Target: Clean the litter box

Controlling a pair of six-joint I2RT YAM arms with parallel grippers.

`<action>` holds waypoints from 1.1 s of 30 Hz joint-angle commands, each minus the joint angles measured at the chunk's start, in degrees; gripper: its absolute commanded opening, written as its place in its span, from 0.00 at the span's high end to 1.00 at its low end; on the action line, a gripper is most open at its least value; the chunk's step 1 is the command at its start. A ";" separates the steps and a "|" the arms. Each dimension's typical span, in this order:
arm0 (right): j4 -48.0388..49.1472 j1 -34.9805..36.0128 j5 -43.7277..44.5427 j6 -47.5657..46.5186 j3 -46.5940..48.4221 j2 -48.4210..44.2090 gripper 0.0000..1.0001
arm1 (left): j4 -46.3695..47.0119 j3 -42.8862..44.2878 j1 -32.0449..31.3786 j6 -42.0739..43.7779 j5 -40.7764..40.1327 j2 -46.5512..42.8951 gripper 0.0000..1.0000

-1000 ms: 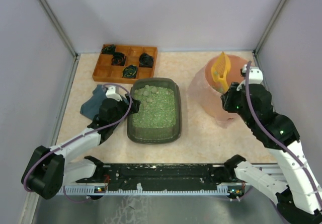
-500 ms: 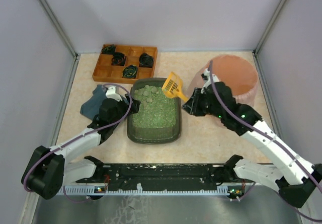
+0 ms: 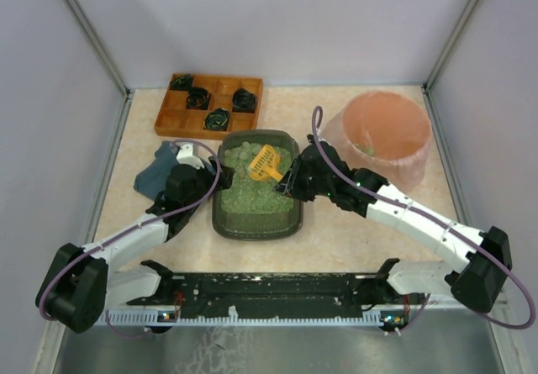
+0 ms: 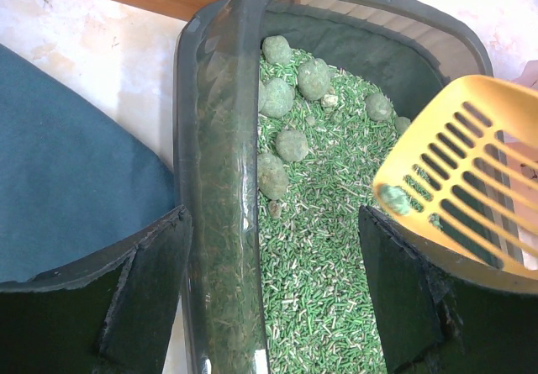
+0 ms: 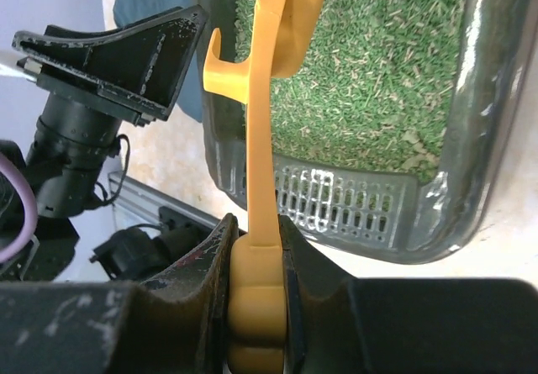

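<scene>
The litter box [image 3: 252,233] sits mid-tabletop [image 3: 353,231], between a blue cloth [image 3: 151,179] on its left and a pink bag-lined bin [image 3: 405,169] on its right. An orange-brown compartment tray [image 3: 171,124] lies just behind it.

The left gripper [image 4: 273,294] stands wide, astride the box's left wall, with one finger outside and the other over the green pellets. It pinches nothing. By my reading it is parked there as a stop, so the box cannot slide while the litter is raked.

The right gripper [image 5: 259,256] is clamped on the end of the handle of a yellow slotted scoop [image 3: 266,164], which gives the scoop its full reach across the box. The scoop's head hangs over the far half of the litter, where the round greenish clumps [image 4: 292,145] are gathered against the back wall. One small lump sits at the scoop's lip (whether it is loaded or only resting there I cannot tell). The slots should let loose pellets fall back while clumps stay.

The bin close on the right makes for a short carry when dumping. With many clumps remaining, the cleaning looks far from done.
</scene>
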 commanded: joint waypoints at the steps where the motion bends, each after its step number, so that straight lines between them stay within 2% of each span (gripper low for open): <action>1: 5.06 0.52 -2.30 9.04 -0.15 2.01 1.00 | 0.35 0.49 -0.31 0.24 0.02 -1.18 0.15; 8: 1.74 0.47 -4.98 13.07 1.59 6.42 1.00 | 0.35 0.60 -0.23 0.23 0.28 -1.14 0.15; 17: -0.13 -0.08 -7.18 12.77 4.20 12.23 1.00 | 0.35 0.52 -0.24 0.23 0.23 -1.36 0.15; 20: 2.04 -0.97 -9.10 13.40 3.32 13.79 1.00 | 0.35 0.53 -0.26 0.22 0.25 -1.20 0.15; 27: 12.73 -5.49 -20.29 17.57 -2.89 16.99 1.00 | 0.43 0.49 -0.25 0.18 0.23 -1.01 0.15; 33: 17.28 -6.12 -20.36 21.44 -5.10 16.12 1.00 | 0.44 0.64 -0.27 0.16 0.23 -0.88 0.15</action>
